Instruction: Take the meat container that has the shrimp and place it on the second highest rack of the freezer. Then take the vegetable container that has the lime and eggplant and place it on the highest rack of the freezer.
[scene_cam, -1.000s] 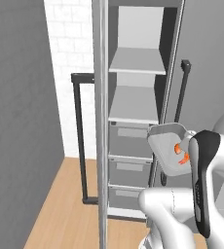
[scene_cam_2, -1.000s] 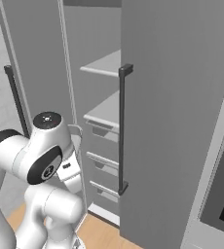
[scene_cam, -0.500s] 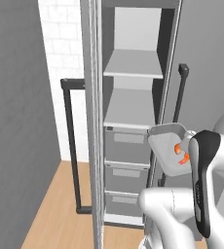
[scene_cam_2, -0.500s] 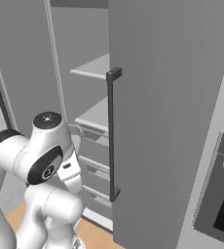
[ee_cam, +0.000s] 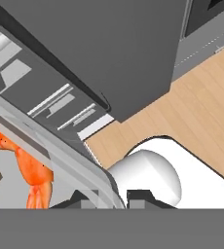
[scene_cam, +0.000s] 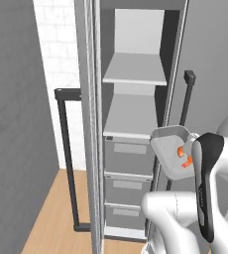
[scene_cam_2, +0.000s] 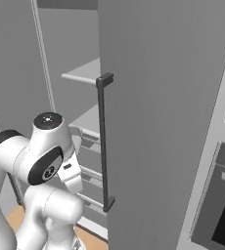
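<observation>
Holding the meat container point(scene_cam: 171, 155) by its rim, our gripper point(ee_cam: 113, 198) has its two dark fingertips point(ee_cam: 142, 197) closed on the clear wall of the tray at the bottom of the hand view; the jaws pinch that edge between them. Inside the container lies the shrimp point(scene_cam: 184, 157), orange-pink and small against the pale tray floor; in the hand view the shrimp point(ee_cam: 28, 168) sits close to the left edge behind the clear wall. We carry the container in the air, just in front of the open freezer point(scene_cam: 136, 124) and level with its top drawer front point(scene_cam: 128, 149); it touches no shelf. Beyond it, the second highest rack point(scene_cam: 131, 116) spans the freezer interior above the drawers; the highest rack point(scene_cam: 136, 69) sits above that. The freezer door point(scene_cam_2: 153, 122) stands open to the left with its dark bar handle point(scene_cam_2: 103, 141); a wooden floor point(ee_cam: 196, 107) lies below.
</observation>
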